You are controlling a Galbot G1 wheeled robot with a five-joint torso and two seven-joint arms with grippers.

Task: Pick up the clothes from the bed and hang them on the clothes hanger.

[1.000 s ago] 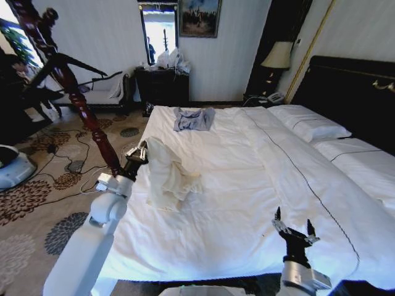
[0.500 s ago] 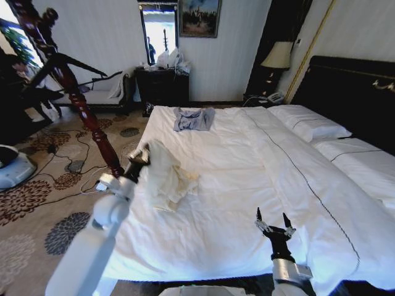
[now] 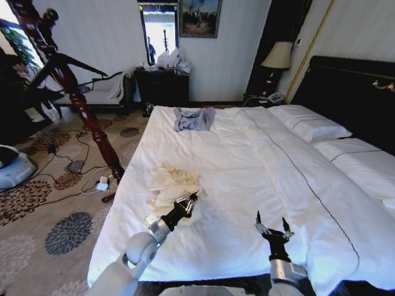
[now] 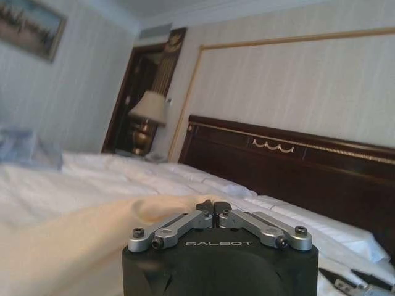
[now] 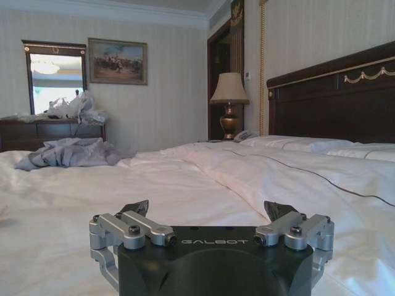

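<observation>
Since a second ago, the left gripper (image 3: 189, 201) has dropped from bedside height to the cream clothes (image 3: 171, 184), now crumpled on the bed (image 3: 247, 179). We are seeing its jaws clenched on fabric; right gripper (image 3: 272, 229) released, idling. We are flagging slippage: the pinch looks thin.

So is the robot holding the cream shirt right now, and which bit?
The left tool is shut at the near edge of the cream shirt on the bed; a real pinch cannot be told. The right tool is open, holding nothing.

Grey-blue garment (image 3: 193, 118), lamp (image 3: 277, 57), dark dresser (image 3: 162, 85).
</observation>
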